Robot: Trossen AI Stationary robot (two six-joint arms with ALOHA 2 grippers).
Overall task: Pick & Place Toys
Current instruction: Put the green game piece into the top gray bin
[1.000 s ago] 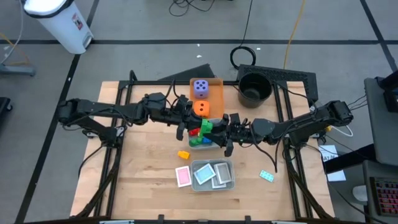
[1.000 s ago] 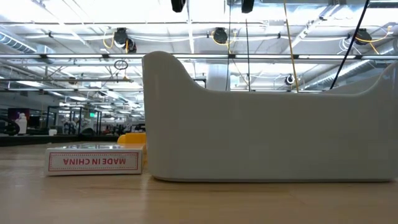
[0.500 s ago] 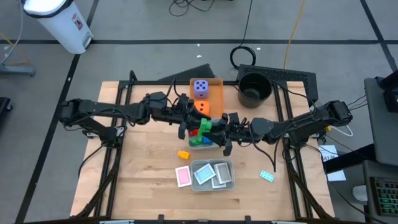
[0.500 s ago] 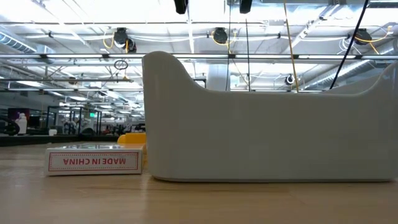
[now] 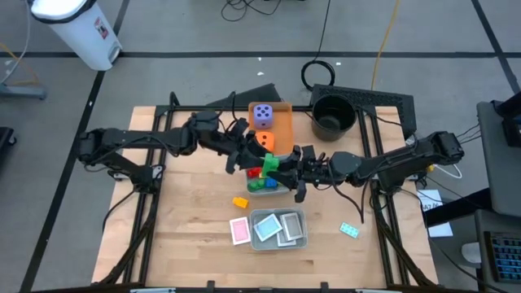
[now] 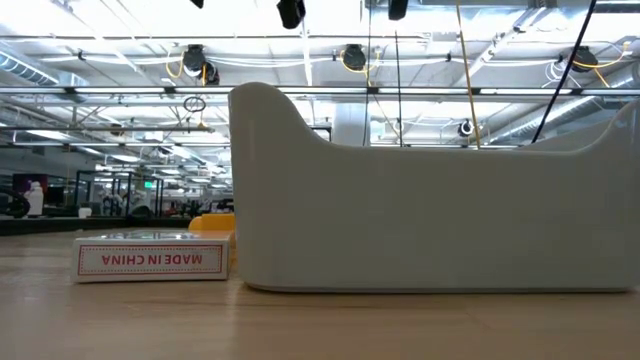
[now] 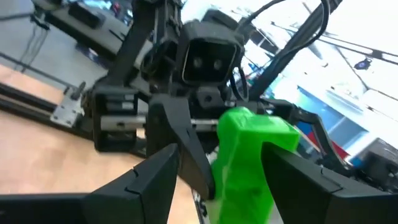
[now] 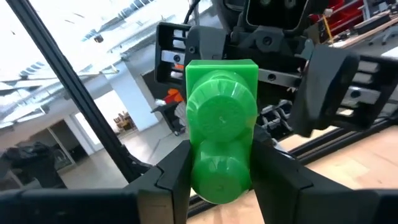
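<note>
Left pincer now apart; two dice, one green brick.

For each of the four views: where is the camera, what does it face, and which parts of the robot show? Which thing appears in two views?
High view: overhead, straight down; both arms meet mid-table over the grey tray.
Low view: table height, facing a white tray wall and a card box; no hand identifiable.
Left wrist view: on the left arm, facing the right hand gripping the green brick.
Right wrist view: on the right arm, its fingers clamp that brick; the left hand open beyond.
Shared: the green brick, both wrist views.
</note>
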